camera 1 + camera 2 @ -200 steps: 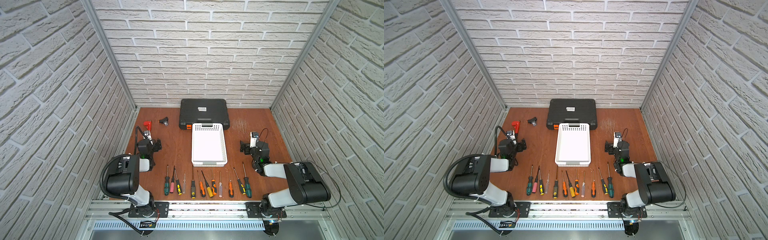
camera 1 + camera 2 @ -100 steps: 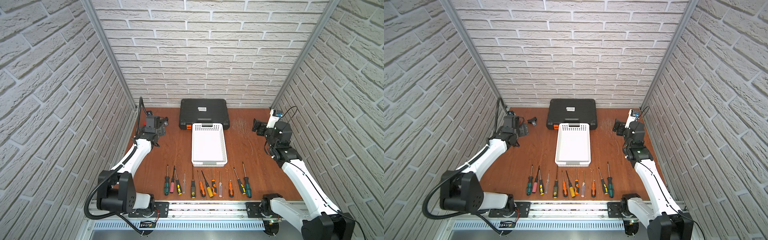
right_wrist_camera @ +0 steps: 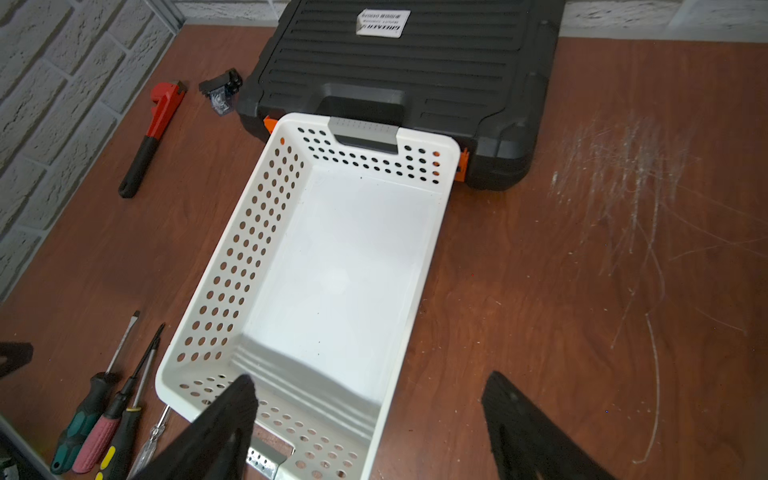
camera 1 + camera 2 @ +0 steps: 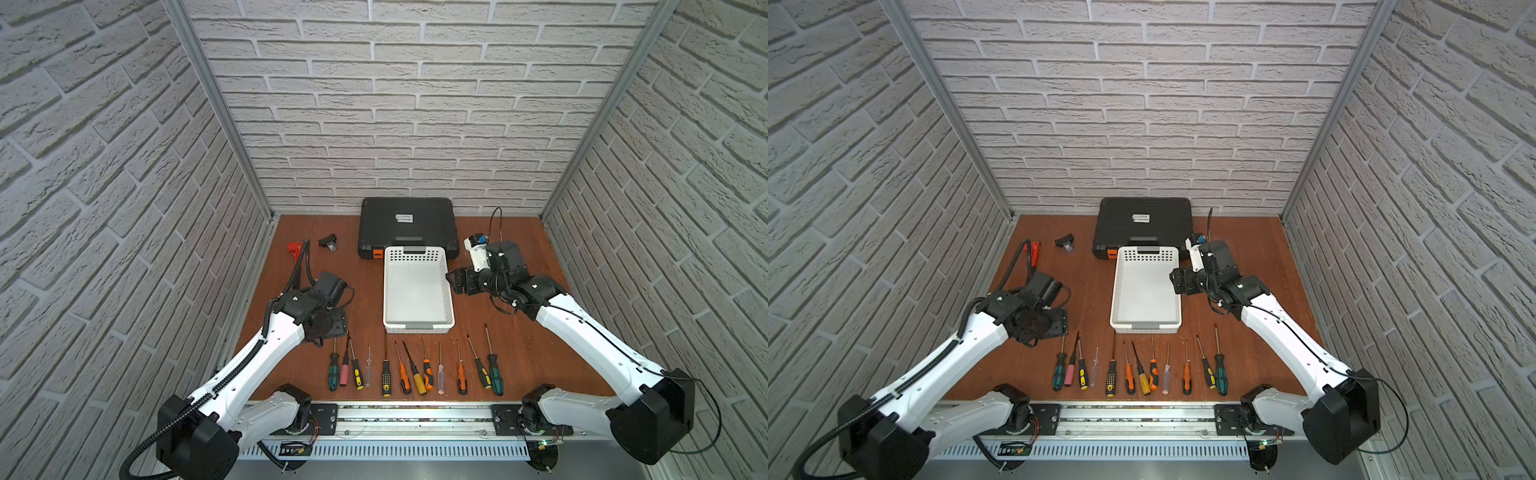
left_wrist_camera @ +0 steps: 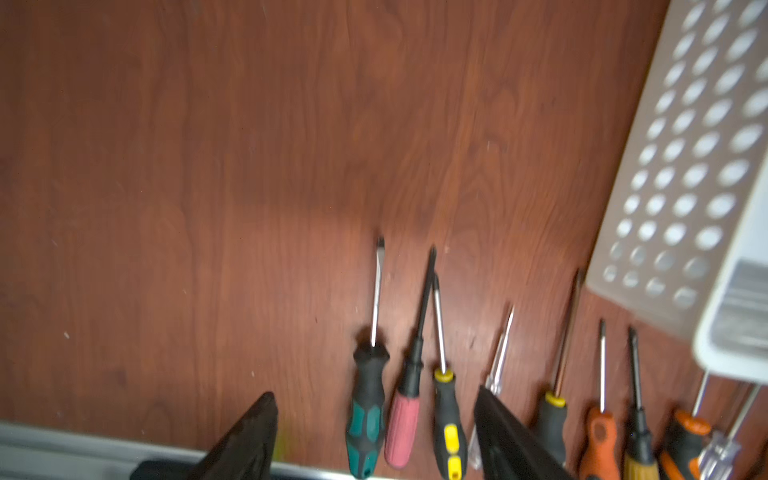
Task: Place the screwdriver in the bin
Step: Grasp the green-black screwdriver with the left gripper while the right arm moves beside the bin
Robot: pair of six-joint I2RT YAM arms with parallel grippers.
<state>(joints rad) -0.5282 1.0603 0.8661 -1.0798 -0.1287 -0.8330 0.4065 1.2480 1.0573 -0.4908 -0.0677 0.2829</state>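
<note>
Several screwdrivers [image 4: 415, 370] lie in a row along the table's front, handles toward the front edge. The white bin [image 4: 415, 291] [image 4: 1145, 291] stands empty behind them at the middle. My left gripper [image 5: 374, 392] hangs open above the row's left end. In the left wrist view its fingers [image 5: 253, 436] flank the green-black [image 5: 365, 415], pink [image 5: 401, 428] and yellow-black [image 5: 449, 428] handles without touching them. My right gripper [image 4: 457, 282] [image 3: 370, 376] stands open and empty over the bin's right wall [image 3: 419, 291].
A black ribbed tool case [image 4: 407, 232] sits right behind the bin. A red pipe wrench [image 3: 160, 120] and a small black part [image 4: 328, 242] lie at the back left. A metal rail [image 4: 415, 411] runs along the front edge. Brick walls close three sides.
The left arm swung from the back left corner forward to the row's left end. The right arm came from the right in to the bin's right wall. Both jaws narrowed a little.
</note>
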